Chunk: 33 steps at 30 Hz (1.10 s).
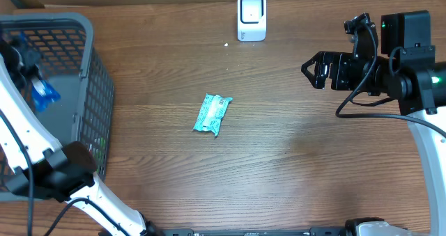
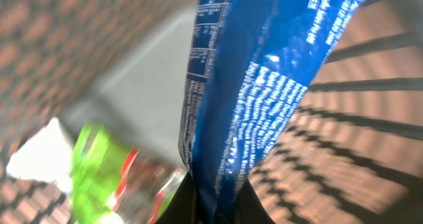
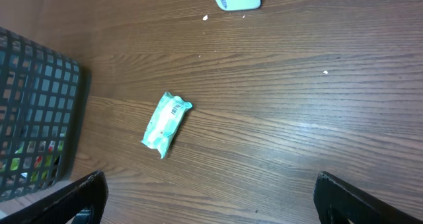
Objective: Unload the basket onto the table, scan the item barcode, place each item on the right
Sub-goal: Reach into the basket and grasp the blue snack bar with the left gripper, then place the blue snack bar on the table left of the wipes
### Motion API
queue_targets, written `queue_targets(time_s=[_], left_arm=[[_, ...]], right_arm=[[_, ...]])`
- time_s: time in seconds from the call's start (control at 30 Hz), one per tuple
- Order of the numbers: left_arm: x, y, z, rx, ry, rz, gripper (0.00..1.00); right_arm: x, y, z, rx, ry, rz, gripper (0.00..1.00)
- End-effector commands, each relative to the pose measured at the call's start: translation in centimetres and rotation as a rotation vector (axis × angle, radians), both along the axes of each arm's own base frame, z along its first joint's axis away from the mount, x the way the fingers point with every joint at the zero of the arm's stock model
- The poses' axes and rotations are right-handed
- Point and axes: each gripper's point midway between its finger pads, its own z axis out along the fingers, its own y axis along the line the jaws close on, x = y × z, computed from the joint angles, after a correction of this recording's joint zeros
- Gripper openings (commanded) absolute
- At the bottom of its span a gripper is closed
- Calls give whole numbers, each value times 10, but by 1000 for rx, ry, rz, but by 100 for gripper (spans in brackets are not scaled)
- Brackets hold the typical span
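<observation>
Jaws of the left gripper are clamped shut on the top of a blue packet covered in white print. It hangs inside the grey mesh basket at the table's left edge. A green packet lies blurred below it on the basket floor, and the basket walls ring the packet on all sides. The right gripper hovers spread wide and empty over the right side of the wooden table. A teal packet lies mid-table, well apart from the white scanner standing at the far edge.
</observation>
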Motion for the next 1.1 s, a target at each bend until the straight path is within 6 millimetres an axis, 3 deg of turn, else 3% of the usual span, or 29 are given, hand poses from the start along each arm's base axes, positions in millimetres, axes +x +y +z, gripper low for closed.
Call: queue_targets(time_s=[0.0,0.1,0.2,0.33,0.43,0.67,0.87,0.93,1.0,1.07], left_arm=[[18,-73,59,-60,-224,-265,4],[17,-108,78,-18,-252,-344,4],[27,-166,75,-13,-227,-485,4],[34,-217,39,0,-90,-589,4],[31,-243,-5,17,71,-602,4],[24,-278,-115,20,316,-668,4],[13,-277,-200,19,403,-701,4],[10,-277,-218,20,408,-715,6],[7,-278,-233,13,407,-718,15],[5,-280,-243,4,406,-721,43]], right_arm=[[2,3,10,8,-32,9,100],[3,3,11,9,-36,9,100],[3,3,11,8,-37,9,100],[3,3,11,8,-36,9,100],[3,3,11,8,-36,9,100],[3,2,10,1,-37,4,100],[4,1,10,-1,-38,2,100],[4,1,10,-2,-38,2,100],[4,1,11,-1,-41,2,100],[4,1,10,-1,-41,2,100]])
